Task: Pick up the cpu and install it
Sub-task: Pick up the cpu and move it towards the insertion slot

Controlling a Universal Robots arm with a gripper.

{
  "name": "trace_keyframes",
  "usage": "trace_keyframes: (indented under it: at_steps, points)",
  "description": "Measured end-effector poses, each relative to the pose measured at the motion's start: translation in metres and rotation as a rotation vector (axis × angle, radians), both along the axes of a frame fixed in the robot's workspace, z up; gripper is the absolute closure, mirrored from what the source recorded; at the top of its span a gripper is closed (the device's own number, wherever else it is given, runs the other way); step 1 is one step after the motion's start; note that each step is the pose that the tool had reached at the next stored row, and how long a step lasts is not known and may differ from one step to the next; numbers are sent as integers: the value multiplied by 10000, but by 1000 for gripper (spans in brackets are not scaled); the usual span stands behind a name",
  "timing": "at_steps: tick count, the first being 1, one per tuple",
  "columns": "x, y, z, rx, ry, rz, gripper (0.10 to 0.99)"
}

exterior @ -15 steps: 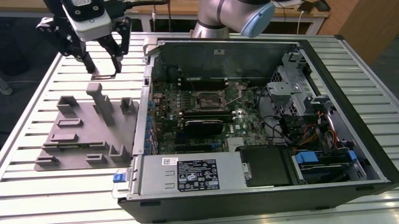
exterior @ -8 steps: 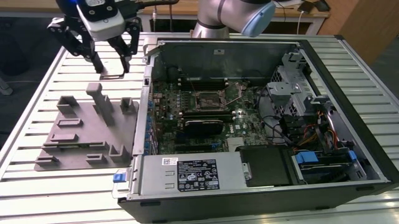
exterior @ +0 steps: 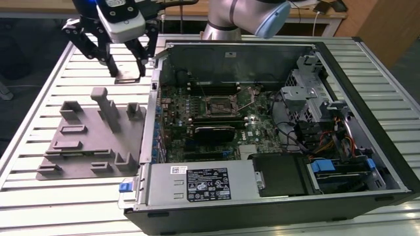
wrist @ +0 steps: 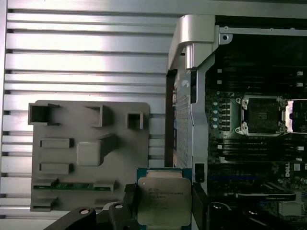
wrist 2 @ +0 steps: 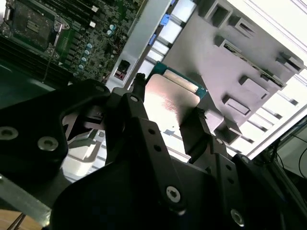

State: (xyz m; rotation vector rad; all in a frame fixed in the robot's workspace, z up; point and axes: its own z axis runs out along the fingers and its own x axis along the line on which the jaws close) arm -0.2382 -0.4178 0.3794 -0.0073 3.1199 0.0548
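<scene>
The cpu (wrist: 163, 201), a flat square chip with a shiny silver top and a green rim, hangs between the black fingers of my gripper (wrist: 164, 203), which is shut on its edges. In the second wrist view the cpu (wrist 2: 168, 96) gleams between the two fingertips of the gripper (wrist 2: 169, 101). In the exterior view the gripper (exterior: 127, 73) hovers above the table beyond the grey holder block (exterior: 85, 147), at the exterior view's left of the open computer case. The motherboard socket (exterior: 220, 104) lies uncovered inside the case, and both wrist views show the socket (wrist: 263, 115) (wrist 2: 29, 24).
The case wall (exterior: 152, 123) stands between the gripper and the motherboard. A black block (exterior: 213, 133) sits below the socket, a power supply (exterior: 196, 184) at the near end, and drive cages and cables (exterior: 321, 128) at the exterior view's right. The table (exterior: 39, 196) is slatted aluminium.
</scene>
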Motion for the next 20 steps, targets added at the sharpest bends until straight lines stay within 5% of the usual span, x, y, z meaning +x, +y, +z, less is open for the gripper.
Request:
trace_keyframes:
  at_steps: [14,20]
  points:
    - [249,0,0,0,0,0,545]
    - [420,0,0,0,0,1,545]
